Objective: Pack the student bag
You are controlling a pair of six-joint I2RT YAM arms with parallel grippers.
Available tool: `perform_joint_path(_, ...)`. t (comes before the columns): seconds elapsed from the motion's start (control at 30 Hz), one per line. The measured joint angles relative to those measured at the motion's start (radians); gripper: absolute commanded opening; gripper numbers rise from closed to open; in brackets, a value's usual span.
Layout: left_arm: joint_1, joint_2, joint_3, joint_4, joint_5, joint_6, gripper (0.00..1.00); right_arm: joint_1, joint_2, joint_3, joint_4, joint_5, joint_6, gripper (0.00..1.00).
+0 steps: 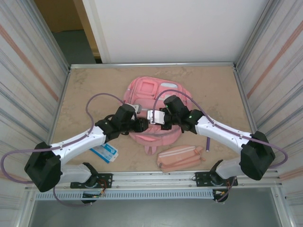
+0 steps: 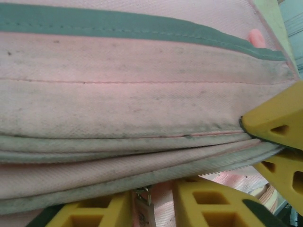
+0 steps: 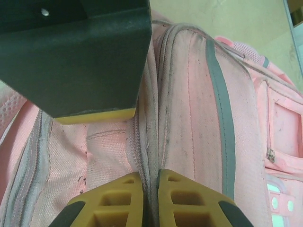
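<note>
The student bag (image 1: 152,97) lies flat mid-table, pink with white trim. Both grippers meet at its near half. My right gripper (image 3: 150,176) is shut on a fold of the bag's grey-pink edge beside a zipper track (image 3: 136,151); from above it sits at the bag's middle (image 1: 154,117). My left gripper (image 2: 151,201) is raised at the bag's middle, its yellow fingers (image 2: 208,203) apart. A small metal zipper pull (image 2: 144,208) hangs between them, against the left-hand finger. The right gripper's yellow fingers (image 2: 274,120) show pinching the seam at the right edge.
A pink pencil pouch (image 1: 180,157) lies near the front edge, right of centre. A blue-and-white flat packet (image 1: 105,152) lies by the left arm. Metal walls close in both sides of the table (image 1: 85,90); purple cables loop over both arms.
</note>
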Motion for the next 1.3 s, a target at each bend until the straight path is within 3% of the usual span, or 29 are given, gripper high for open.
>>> perform_joint_path(0.1, 0.023, -0.008, 0.000, -0.003, 0.016, 0.033, 0.08, -0.002, -0.018, -0.011, 0.013, -0.002, 0.000, 0.00)
perform_joint_path(0.13, 0.036, -0.015, -0.002, -0.003, 0.032, 0.048, 0.00, -0.002, -0.021, -0.011, 0.016, -0.003, -0.001, 0.00)
perform_joint_path(0.33, 0.150, -0.117, -0.050, 0.010, 0.146, 0.135, 0.00, -0.002, -0.044, -0.012, 0.038, -0.007, -0.008, 0.00)
perform_joint_path(0.6, 0.204, -0.229, -0.095, -0.028, 0.182, 0.214, 0.00, -0.015, -0.055, -0.021, 0.047, -0.038, -0.032, 0.00)
perform_joint_path(0.7, 0.274, -0.245, -0.106, -0.037, 0.182, 0.217, 0.00, -0.023, -0.057, -0.035, 0.080, -0.060, -0.035, 0.00)
perform_joint_path(0.73, 0.315, -0.246, -0.117, -0.029, 0.202, 0.215, 0.00, -0.024, -0.057, -0.045, 0.099, -0.066, -0.036, 0.04)
perform_joint_path(0.83, 0.427, -0.246, -0.163, 0.016, 0.265, 0.200, 0.00, -0.035, -0.057, -0.060, 0.124, -0.097, -0.032, 0.35)
perform_joint_path(0.97, 0.462, -0.240, -0.183, 0.022, 0.229, 0.187, 0.00, -0.071, -0.059, -0.061, 0.140, -0.124, -0.014, 0.46)
perform_joint_path(1.07, 0.421, -0.254, -0.183, 0.023, 0.222, 0.176, 0.00, -0.065, -0.057, -0.061, 0.159, -0.116, 0.019, 0.59)
perform_joint_path(1.3, 0.260, -0.296, -0.183, 0.019, 0.249, 0.141, 0.00, 0.054, -0.048, -0.061, 0.191, -0.111, 0.182, 0.66)
